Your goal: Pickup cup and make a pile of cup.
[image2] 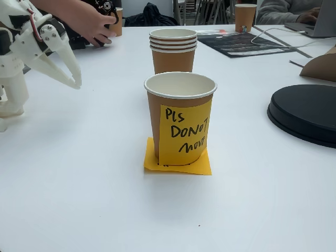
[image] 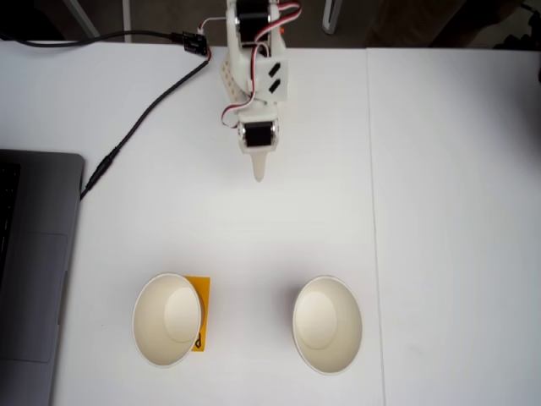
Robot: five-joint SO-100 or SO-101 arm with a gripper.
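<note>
While the white arm reaches out from the top edge of a fixed view, its claw (image: pixel 259 173) hangs over bare surface (image: pixel 439 211) with nothing between its fingers; from above they taper to a single tip, so I cannot tell there whether they part. In a fixed view from the side, the claw (image2: pixel 73 79) shows near the left edge, its pale pointed fingers angled downward, their tips closed together, holding nothing.

Well below the claw in the top-down fixed view, two paper cups stand upright and apart from each other. The left cup (image: pixel 168 319) sits on an orange sticky note (image: pixel 201 315), which peeks out on its right side. The right cup (image: pixel 327 325) stands directly on the white surface.

In the side-on fixed view, the nearest cup (image2: pixel 180 115) is brown outside, wears a yellow handwritten note (image2: pixel 184 134) on its wall and stands on the orange sticky note (image2: pixel 177 164). Behind it stands a stack of cups (image2: pixel 173 50).

A grey laptop (image: pixel 34 262) lies at the left edge from above, with a black cable (image: pixel 144 114) running past it. A person's hand (image2: pixel 86 21) rests at the far end of the surface, and a black round object (image2: pixel 304 113) lies on the right.
</note>
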